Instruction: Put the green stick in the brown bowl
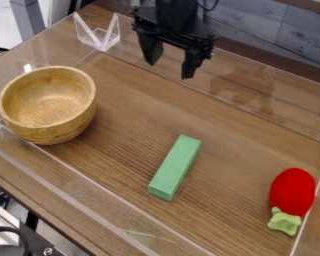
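Fingers (191, 66) spread wide, empty, on the gripper (172, 58) hanging well behind the green stick (175, 167). Stick lies flat on the table (243, 130), untouched; brown bowl (47, 103) well left of it, mouth up, ready to receive.
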Action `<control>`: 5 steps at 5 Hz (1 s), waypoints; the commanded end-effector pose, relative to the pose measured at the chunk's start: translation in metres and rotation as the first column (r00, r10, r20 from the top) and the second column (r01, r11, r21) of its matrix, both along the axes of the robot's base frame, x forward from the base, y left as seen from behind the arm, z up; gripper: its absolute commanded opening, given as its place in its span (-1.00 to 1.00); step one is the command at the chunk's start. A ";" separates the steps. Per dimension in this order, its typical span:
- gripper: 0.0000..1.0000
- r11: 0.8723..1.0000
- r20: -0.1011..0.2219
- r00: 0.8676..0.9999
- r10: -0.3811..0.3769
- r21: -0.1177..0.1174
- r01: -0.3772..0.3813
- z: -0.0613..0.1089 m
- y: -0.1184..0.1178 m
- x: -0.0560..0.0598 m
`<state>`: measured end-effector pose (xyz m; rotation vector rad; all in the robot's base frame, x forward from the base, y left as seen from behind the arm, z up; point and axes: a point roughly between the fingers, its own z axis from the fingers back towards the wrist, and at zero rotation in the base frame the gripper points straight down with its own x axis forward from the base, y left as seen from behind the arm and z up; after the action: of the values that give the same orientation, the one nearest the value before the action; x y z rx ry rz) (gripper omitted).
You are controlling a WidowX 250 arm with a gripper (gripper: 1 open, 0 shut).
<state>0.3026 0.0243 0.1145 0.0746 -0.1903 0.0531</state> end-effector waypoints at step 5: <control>1.00 0.999 -0.078 0.997 -0.023 -0.044 0.020 -0.025 -0.043 -0.058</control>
<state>0.2409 -0.0169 0.0783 0.0360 -0.0635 0.0348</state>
